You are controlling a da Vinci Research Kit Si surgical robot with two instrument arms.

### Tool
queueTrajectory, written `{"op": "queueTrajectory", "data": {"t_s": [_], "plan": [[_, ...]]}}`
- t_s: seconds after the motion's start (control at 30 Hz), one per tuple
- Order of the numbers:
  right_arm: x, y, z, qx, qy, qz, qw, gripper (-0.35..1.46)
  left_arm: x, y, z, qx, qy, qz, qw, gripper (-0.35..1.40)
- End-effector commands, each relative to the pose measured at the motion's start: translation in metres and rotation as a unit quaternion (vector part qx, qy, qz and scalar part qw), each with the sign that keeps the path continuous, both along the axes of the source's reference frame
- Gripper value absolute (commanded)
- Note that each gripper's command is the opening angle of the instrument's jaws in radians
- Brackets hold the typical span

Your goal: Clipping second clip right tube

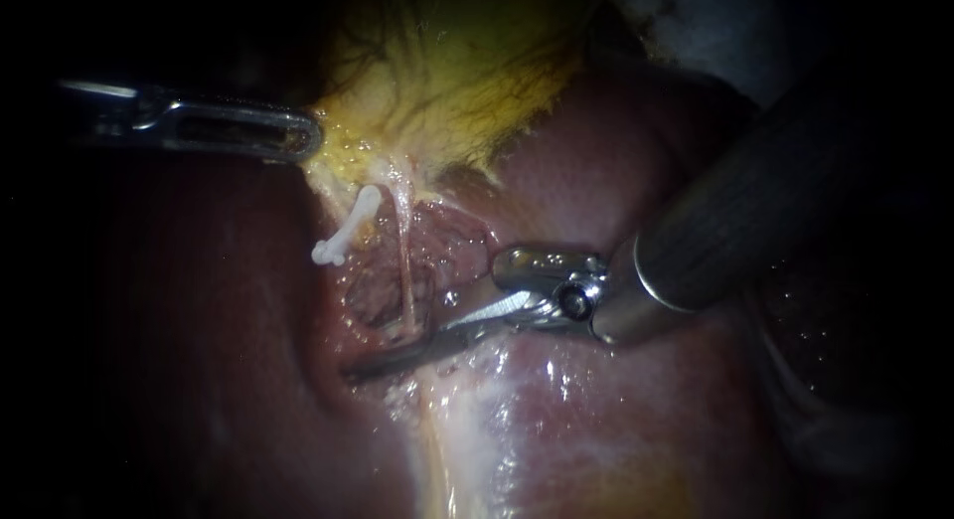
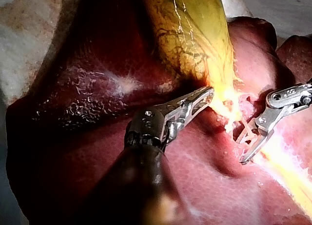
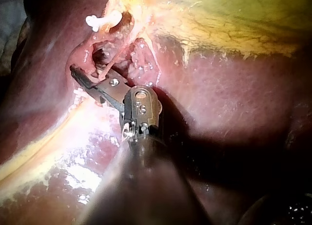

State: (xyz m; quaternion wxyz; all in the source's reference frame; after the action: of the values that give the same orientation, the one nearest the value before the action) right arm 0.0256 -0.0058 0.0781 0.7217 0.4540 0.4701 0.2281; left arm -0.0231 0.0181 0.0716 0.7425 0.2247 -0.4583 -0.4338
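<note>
Right instrument [image 1: 397, 355] at tube [image 1: 404, 270] (clip [image 1: 343, 236] nearby).

The gallbladder [image 1: 447, 72] lies at the top, the liver [image 1: 616, 420] below and to both sides. My left instrument [image 1: 303, 136] enters from the left, its tip on the gallbladder's lower left edge. A tube [image 1: 405, 270] runs down from the gallbladder, a clip [image 1: 343, 236] just left of it. My right instrument [image 1: 363, 365] enters from the right and crosses the tube's lower end, below the clip.
</note>
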Motion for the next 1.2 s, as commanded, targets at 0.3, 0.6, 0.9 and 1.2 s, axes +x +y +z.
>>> {"op": "queueTrajectory", "data": {"t_s": [0.3,0.6,0.9,1.2], "plan": [[-0.0005,0.0019,-0.0014,-0.013,0.003,0.016,0.9998,0.57,0.0002,0.0001,-0.0001,0.000,-0.001,0.001,1.0000,-0.35],[-0.0021,0.0024,-0.0009,-0.014,0.026,0.045,0.9985,0.60,0.0003,0.0001,-0.0002,0.000,-0.001,0.001,1.0000,-0.35],[-0.0046,0.0036,0.0002,0.004,0.064,0.048,0.9968,0.59,0.0004,0.0001,-0.0002,0.000,-0.001,0.001,1.0000,-0.35],[-0.0048,0.0032,0.0001,0.049,0.155,0.041,0.9858,0.52,0.0004,0.0001,-0.0002,0.000,-0.001,0.001,1.0000,-0.35]]}}
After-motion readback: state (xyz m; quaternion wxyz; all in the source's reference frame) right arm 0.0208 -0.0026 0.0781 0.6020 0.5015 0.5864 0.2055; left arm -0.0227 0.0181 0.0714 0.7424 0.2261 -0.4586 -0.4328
